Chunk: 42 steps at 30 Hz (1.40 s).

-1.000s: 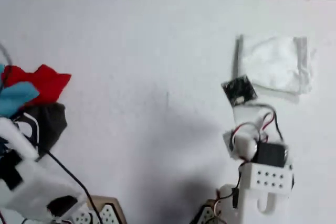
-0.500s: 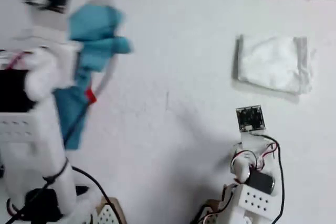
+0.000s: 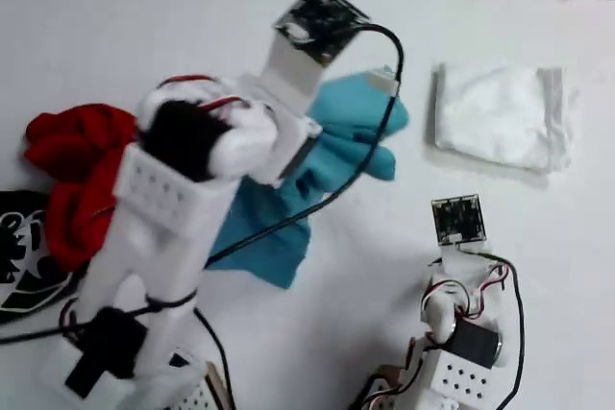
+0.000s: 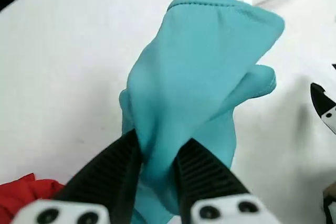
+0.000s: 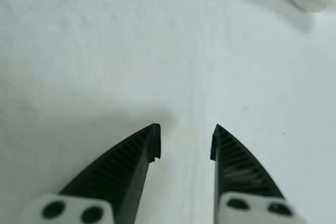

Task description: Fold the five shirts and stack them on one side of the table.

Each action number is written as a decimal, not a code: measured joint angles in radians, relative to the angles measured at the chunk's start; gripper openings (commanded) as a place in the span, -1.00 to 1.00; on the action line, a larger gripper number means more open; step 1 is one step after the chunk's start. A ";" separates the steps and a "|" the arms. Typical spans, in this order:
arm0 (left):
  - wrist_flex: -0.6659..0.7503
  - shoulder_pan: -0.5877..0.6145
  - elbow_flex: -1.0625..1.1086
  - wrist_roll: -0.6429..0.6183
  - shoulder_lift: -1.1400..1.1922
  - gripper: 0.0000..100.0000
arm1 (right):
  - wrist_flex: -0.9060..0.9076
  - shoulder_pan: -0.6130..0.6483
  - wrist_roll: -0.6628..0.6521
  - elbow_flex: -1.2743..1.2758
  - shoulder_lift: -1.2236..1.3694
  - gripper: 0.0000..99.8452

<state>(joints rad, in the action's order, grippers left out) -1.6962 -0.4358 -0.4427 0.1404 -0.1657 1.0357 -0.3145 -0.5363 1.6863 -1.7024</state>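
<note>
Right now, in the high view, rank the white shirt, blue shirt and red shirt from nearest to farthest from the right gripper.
1. White shirt, folded, just ahead of the right gripper.
2. Blue shirt, mid-table, in the left gripper.
3. Red shirt, at the table's opposite side.

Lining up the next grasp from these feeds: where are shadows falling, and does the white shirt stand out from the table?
High view: folded white shirt nearly matches the table, outlined by thin shadow along two edges. Right wrist view: soft shadow on the table around the right arm's open jaws. Left wrist view: teal shirt lit without glare.
</note>
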 measured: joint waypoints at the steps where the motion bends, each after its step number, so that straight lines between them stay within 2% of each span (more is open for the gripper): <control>1: 0.000 -0.009 0.000 0.000 0.020 -0.61 | 0.000 0.000 0.000 0.000 0.000 -0.67; 10: 0.000 -0.017 0.000 0.028 0.058 -0.60 | 0.000 0.000 0.000 0.000 0.000 -0.67; 13: -0.005 0.041 0.000 0.097 0.058 -0.60 | 0.000 0.000 0.000 0.000 0.000 -0.67; 17: -0.012 0.193 0.021 0.133 0.068 -0.60 | 0.000 0.000 0.000 0.000 0.000 -0.67; 22: -0.006 0.353 0.244 0.143 0.068 -0.60 | 0.000 0.000 0.000 0.000 0.000 -0.67; 27: 0.144 0.422 0.568 0.147 0.068 -0.60 | 0.000 0.000 0.000 0.000 0.000 -0.67; 32: 0.290 0.427 0.778 0.147 0.068 -0.60 | 0.000 0.000 0.000 0.000 0.000 -0.67; 36: 0.305 0.417 0.816 0.110 0.068 -0.60 | 0.000 0.000 0.000 0.000 0.000 -0.67; 42: 0.298 0.338 0.816 0.080 0.068 -0.60 | 0.000 0.000 0.000 0.000 0.000 -0.67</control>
<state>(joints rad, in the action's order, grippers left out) -1.3986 -0.0982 0.3736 0.2202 -0.0982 1.0357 -0.3145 -0.5363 1.6863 -1.7024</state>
